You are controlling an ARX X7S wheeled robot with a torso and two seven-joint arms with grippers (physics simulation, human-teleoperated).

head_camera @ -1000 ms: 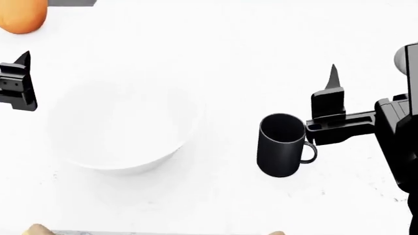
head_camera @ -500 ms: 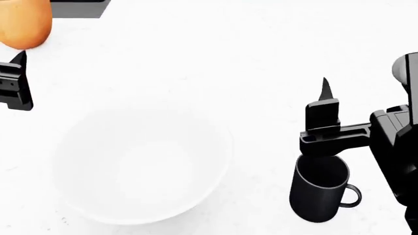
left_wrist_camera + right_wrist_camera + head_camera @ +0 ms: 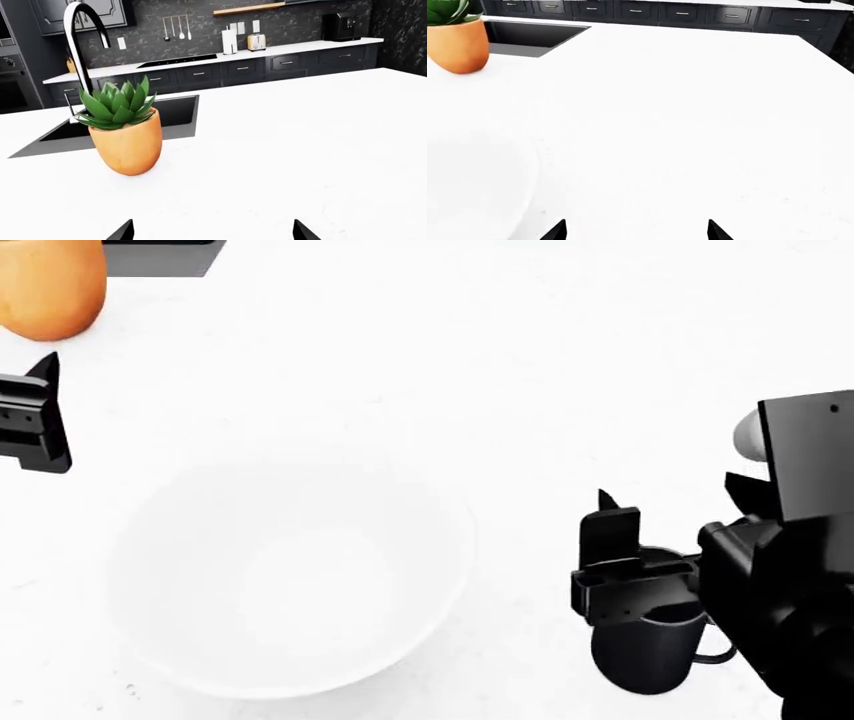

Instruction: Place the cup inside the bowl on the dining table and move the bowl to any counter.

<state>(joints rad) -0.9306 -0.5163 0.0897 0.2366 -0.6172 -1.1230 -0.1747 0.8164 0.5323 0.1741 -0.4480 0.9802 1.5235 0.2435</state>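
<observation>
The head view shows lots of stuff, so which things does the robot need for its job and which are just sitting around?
For the job:
cup
bowl
dining table
right gripper, over the cup

Just there:
potted plant
sink
faucet
left gripper, off to the side

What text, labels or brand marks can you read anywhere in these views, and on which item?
None can be read.
Matte black cylindrical mug: plain, no print.
Wide glossy white bowl: no marking.
Orange plant pot: no label.
Toaster and black coffee machine on the far counter: too small to show any brand.
</observation>
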